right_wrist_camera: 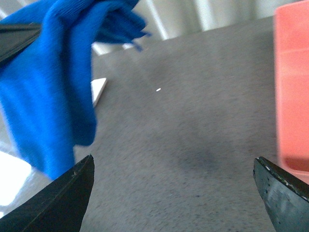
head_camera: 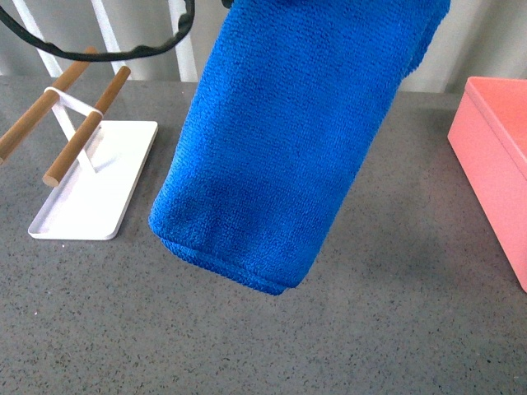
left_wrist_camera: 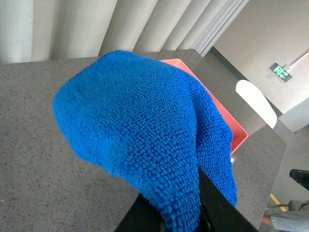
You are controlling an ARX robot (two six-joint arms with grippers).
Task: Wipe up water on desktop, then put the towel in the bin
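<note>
The blue towel [head_camera: 280, 148] hangs in the air over the middle of the dark grey speckled desktop [head_camera: 247, 337], its lower edge clear of the surface. My left gripper [left_wrist_camera: 186, 212] is shut on the towel [left_wrist_camera: 140, 135], with cloth bunched between its black fingers. The salmon-pink bin [head_camera: 498, 156] stands at the right edge of the desktop; its rim also shows behind the towel as the bin [left_wrist_camera: 231, 128]. My right gripper [right_wrist_camera: 174, 166] is open and holds nothing above the bare desktop [right_wrist_camera: 183, 140], between the hanging towel [right_wrist_camera: 53, 82] and the bin [right_wrist_camera: 292, 82].
A flat white tray [head_camera: 95, 185] with two wooden bars [head_camera: 86, 123] sits at the back left of the desktop. A black cable [head_camera: 107, 53] loops across the top left. A pale curtain hangs behind the desk.
</note>
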